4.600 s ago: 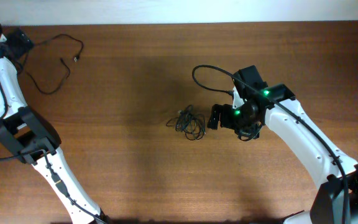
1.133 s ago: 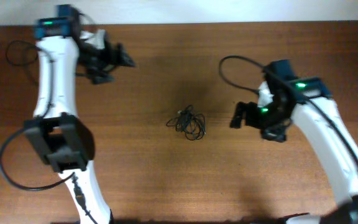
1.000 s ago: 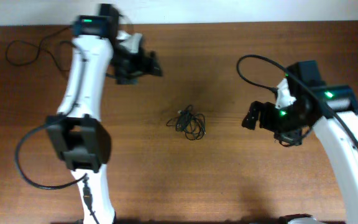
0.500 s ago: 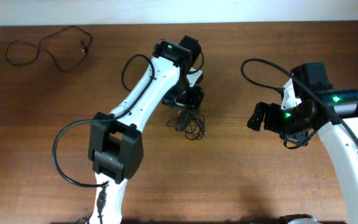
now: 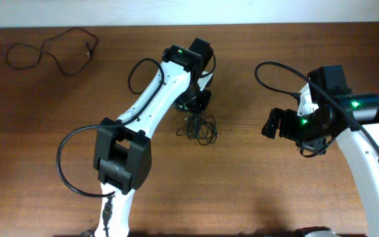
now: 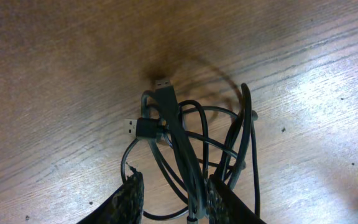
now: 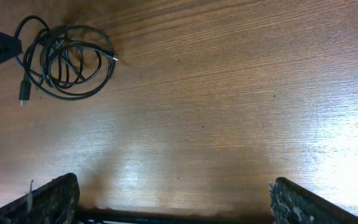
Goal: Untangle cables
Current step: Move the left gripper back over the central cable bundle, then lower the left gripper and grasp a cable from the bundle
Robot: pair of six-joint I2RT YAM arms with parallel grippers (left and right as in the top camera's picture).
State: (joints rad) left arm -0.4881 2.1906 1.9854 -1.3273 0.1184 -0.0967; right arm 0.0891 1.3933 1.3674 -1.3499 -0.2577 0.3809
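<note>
The knotted cable bundle (image 5: 199,127) is sat mid-tabletop (image 5: 275,191), with one separate cable (image 5: 45,51) laid out wavy at the far left corner. The left fingers (image 6: 132,199) are parked right over the bundle, narrowed but not closed, with a few strands and a sliver of bare wood seen between them. Two USB plugs (image 6: 161,84) are poking out of the knot. The right fingers (image 7: 48,199) are spread wide, well apart from the bundle, nothing held.
</note>
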